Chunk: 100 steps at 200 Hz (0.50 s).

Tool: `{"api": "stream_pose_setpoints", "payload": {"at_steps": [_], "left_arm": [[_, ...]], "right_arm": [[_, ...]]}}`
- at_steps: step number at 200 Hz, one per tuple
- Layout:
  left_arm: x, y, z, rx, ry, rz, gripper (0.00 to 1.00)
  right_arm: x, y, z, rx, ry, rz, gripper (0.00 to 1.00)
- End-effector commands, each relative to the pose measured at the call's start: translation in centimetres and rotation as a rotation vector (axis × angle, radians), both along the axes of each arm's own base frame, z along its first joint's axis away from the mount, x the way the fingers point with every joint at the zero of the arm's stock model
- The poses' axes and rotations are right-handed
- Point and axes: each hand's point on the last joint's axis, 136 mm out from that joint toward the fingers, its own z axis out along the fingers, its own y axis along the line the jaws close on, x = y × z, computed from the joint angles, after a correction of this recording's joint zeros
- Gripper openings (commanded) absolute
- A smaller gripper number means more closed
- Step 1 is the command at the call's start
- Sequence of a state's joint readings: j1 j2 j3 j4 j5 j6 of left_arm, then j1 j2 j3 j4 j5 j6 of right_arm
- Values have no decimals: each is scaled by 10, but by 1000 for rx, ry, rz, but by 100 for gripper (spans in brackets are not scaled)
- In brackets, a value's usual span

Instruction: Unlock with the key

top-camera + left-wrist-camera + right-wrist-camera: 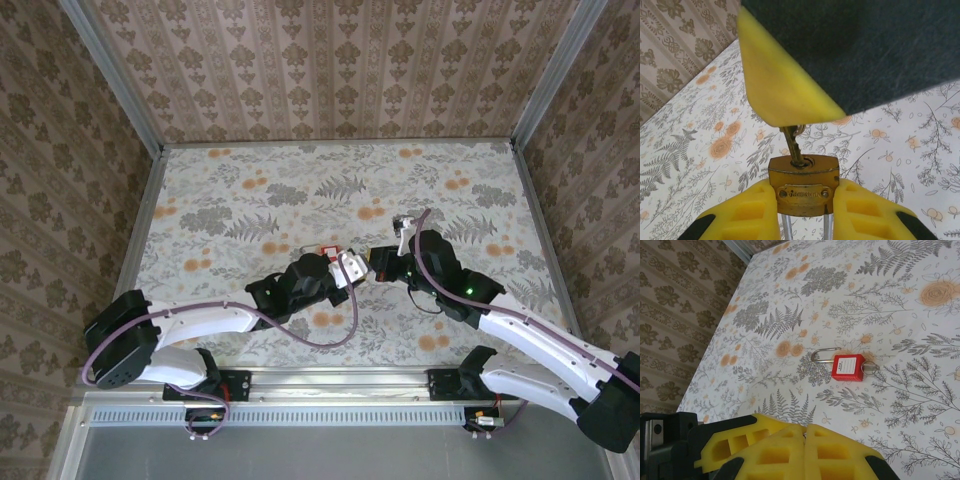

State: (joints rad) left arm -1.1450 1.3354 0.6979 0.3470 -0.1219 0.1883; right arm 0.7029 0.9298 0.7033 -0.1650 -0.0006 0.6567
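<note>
My left gripper (804,196) is shut on a small brass padlock (804,186), its yellow fingers (747,212) pressing both sides, the silver shackle pointing back toward the wrist. A brass-coloured key (791,145) stands tilted in the keyhole on the padlock's far face. Its head is hidden under a yellow finger of my right gripper (782,90). In the right wrist view my right gripper (804,430) has its fingers pressed together, with only a sliver of metal showing between them. From above, the left gripper (352,268) and right gripper (380,264) meet tip to tip over the table's middle.
A red padlock (847,366) with a white label, a silver shackle and a key ring lies flat on the floral tablecloth (900,405), just beyond both grippers; from above the red padlock (328,248) is by the left gripper. Patterned walls enclose the table on three sides.
</note>
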Motion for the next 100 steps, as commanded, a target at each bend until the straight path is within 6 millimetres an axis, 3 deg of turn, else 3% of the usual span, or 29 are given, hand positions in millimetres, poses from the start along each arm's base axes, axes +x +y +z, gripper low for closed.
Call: {"api": "stream_pose_setpoints", "payload": {"at_steps": [1,60,100], "left_arm": [[-8,-10,13,-55,-31,-39,18],[-7,-8,18,-71,-36,-27,17],[-1,-7,31,-118,-30,-8,17]], "right_arm": [[3,1,18,20,-37,6,0],[3,4,17,22,-38,17,0],[-4,12,-3,25,-15,63,0]]}}
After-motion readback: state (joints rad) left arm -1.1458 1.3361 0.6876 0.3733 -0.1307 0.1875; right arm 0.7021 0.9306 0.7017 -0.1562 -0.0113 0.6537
